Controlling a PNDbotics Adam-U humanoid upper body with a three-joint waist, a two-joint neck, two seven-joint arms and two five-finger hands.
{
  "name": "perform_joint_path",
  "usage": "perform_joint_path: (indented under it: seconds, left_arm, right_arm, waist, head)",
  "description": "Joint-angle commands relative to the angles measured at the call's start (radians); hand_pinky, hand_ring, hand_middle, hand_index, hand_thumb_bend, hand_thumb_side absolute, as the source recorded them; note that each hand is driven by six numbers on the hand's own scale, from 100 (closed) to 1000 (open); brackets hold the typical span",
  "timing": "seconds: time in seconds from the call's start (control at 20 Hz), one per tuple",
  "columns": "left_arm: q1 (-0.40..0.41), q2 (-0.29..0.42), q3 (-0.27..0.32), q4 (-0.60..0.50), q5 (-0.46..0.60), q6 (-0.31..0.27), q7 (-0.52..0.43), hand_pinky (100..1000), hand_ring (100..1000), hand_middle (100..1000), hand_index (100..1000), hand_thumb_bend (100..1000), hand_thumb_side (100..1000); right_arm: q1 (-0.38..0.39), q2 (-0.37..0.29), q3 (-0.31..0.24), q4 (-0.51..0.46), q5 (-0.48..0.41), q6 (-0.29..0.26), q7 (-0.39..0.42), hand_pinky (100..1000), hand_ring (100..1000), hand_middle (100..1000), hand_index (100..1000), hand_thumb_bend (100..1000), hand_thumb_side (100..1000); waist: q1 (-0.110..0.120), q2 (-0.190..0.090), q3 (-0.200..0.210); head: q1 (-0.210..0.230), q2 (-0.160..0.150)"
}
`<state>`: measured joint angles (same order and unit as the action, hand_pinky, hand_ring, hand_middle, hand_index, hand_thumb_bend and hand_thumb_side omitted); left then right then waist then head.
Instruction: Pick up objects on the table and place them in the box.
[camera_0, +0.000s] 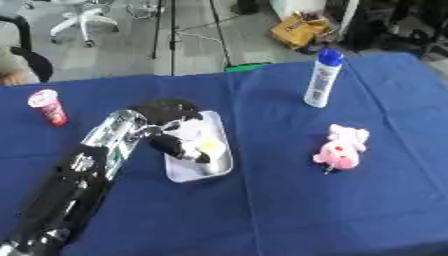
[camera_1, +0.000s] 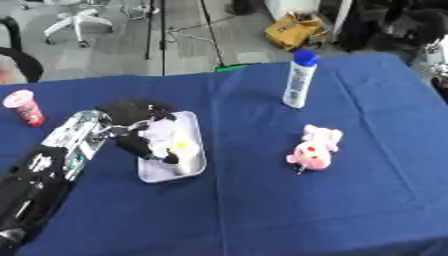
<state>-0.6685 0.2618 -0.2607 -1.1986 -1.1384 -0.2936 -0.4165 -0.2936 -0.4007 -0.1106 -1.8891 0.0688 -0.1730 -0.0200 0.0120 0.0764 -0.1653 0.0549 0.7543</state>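
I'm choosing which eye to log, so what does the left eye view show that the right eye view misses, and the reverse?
Only the left eye view: nothing extra among the task's things. Only the right: a white object at the right edge. Both: left hand over the tray, red cup, white bottle, pink plush toy on the blue table.

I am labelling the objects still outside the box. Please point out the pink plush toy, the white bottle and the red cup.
pink plush toy (camera_0: 341, 150), left eye view, its body
white bottle (camera_0: 321, 84), left eye view, its label
red cup (camera_0: 51, 109), left eye view, its side
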Motion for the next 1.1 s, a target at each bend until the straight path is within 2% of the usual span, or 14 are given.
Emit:
perform_joint_path:
  seconds: [0.05,0.1,0.15,0.2,0.25,0.3,0.35,0.5,0.65,0.8,0.95,1.1]
  left_arm:
    - [-0.001,0.024,0.043,-0.105,0.069,0.024,0.044,1000,978,948,946,950,1000]
    - [0.008,0.031,0.054,-0.141,0.085,0.037,0.057,968,939,926,933,910,995]
    - [0.020,0.036,0.098,-0.196,0.120,0.067,0.103,921,895,899,909,830,991]
    - [0.039,0.044,0.139,-0.253,0.177,0.104,0.164,921,895,899,909,830,991]
    - [0.056,0.049,0.171,-0.298,0.242,0.138,0.221,902,872,888,901,727,1000]
    - [0.073,0.056,0.194,-0.335,0.318,0.167,0.275,902,872,888,901,727,1000]
    - [0.089,0.061,0.218,-0.365,0.397,0.193,0.329,891,860,888,902,566,1000]
    - [0.147,0.086,0.304,-0.450,0.640,0.251,0.564,879,854,885,897,542,1000]
    - [0.197,0.096,0.354,-0.490,0.726,0.281,0.697,865,841,869,887,521,1000]
    - [0.241,0.093,0.377,-0.527,0.747,0.291,0.742,864,840,868,887,518,1000]
    - [0.280,0.090,0.400,-0.545,0.749,0.304,0.760,859,835,859,881,506,986]
    - [0.297,0.086,0.412,-0.555,0.754,0.309,0.770,858,834,858,882,503,984]
  right_arm:
    - [-0.012,-0.013,-0.009,-0.013,-0.002,0.000,0.000,806,795,787,914,246,643]
    - [-0.012,-0.014,-0.009,-0.013,-0.002,0.000,0.000,806,795,787,914,246,643]
    - [-0.011,-0.014,-0.011,-0.013,-0.001,0.001,-0.002,806,795,787,914,246,643]
    - [-0.011,-0.015,-0.012,-0.013,-0.001,0.001,-0.003,806,795,787,914,246,643]
    - [-0.010,-0.016,-0.013,-0.013,0.000,0.001,-0.004,806,795,787,914,246,643]
    - [-0.010,-0.016,-0.013,-0.013,0.000,0.001,-0.005,806,795,787,914,246,643]
    - [-0.010,-0.016,-0.014,-0.013,0.000,0.001,-0.006,806,795,787,914,246,642]
    - [-0.009,-0.019,-0.015,-0.013,0.001,0.001,-0.007,806,795,787,914,246,642]
    - [-0.010,-0.019,-0.015,-0.014,0.002,0.001,-0.008,806,795,787,915,246,641]
    - [-0.010,-0.020,-0.016,-0.014,0.002,0.000,-0.008,806,795,787,915,246,641]
    - [-0.010,-0.021,-0.016,-0.015,0.002,0.001,-0.008,807,795,787,915,246,641]
    - [-0.010,-0.021,-0.017,-0.014,0.003,0.001,-0.009,807,795,787,915,246,641]
  waist:
    - [-0.016,-0.015,0.002]
    - [-0.016,-0.015,0.002]
    - [-0.017,-0.016,0.007]
    - [-0.016,-0.016,0.008]
    - [-0.017,-0.015,0.011]
    - [-0.017,-0.015,0.012]
    - [-0.017,-0.015,0.014]
    - [-0.017,-0.013,0.021]
    - [-0.017,-0.012,0.027]
    - [-0.016,-0.011,0.030]
    - [-0.015,-0.009,0.032]
    - [-0.015,-0.008,0.033]
  head:
    - [-0.006,-0.013]
    - [-0.006,-0.014]
    - [-0.008,-0.014]
    - [-0.009,-0.015]
    - [-0.009,-0.017]
    - [-0.010,-0.017]
    - [-0.011,-0.018]
    - [-0.015,-0.016]
    - [-0.002,-0.017]
    - [0.029,-0.023]
    - [0.097,-0.022]
    - [0.099,-0.021]
